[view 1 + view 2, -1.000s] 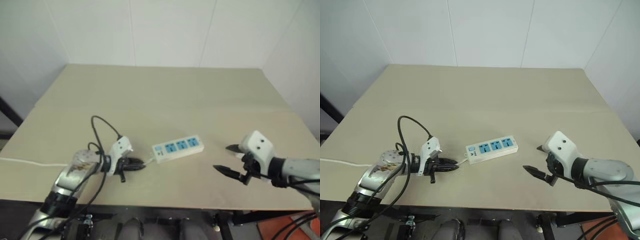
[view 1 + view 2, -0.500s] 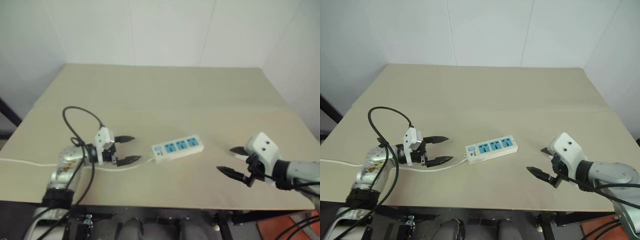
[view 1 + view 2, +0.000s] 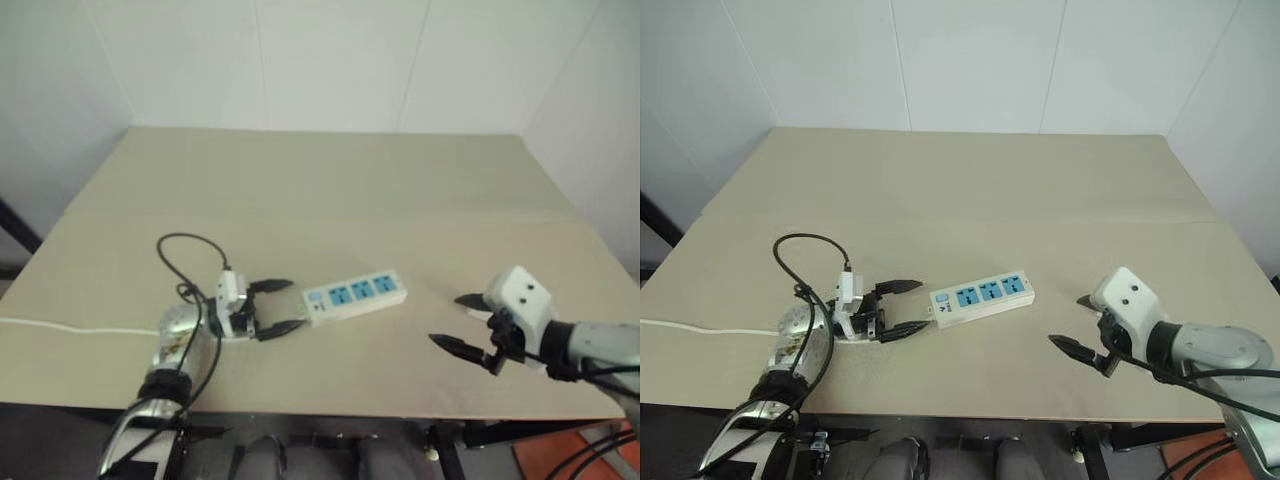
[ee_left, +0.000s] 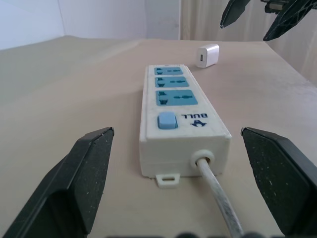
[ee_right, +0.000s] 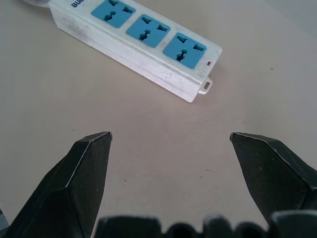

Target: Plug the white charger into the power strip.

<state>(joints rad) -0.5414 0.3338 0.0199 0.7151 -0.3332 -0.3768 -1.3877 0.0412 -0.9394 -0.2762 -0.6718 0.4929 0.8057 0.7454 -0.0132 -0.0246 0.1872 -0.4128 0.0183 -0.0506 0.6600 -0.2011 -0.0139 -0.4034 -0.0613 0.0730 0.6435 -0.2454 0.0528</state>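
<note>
While both grippers gape, left gripper [image 3: 902,307] faces power strip [image 3: 981,296] (cord end).

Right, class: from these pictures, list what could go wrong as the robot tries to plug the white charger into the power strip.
1. The white charger lies loose on the table past the power strip's far end, held by neither gripper; the open right gripper could nudge it away when reaching.
2. The open left gripper faces the strip's cord end; closing there might snag the cord or shove the unheld strip askew.
</note>
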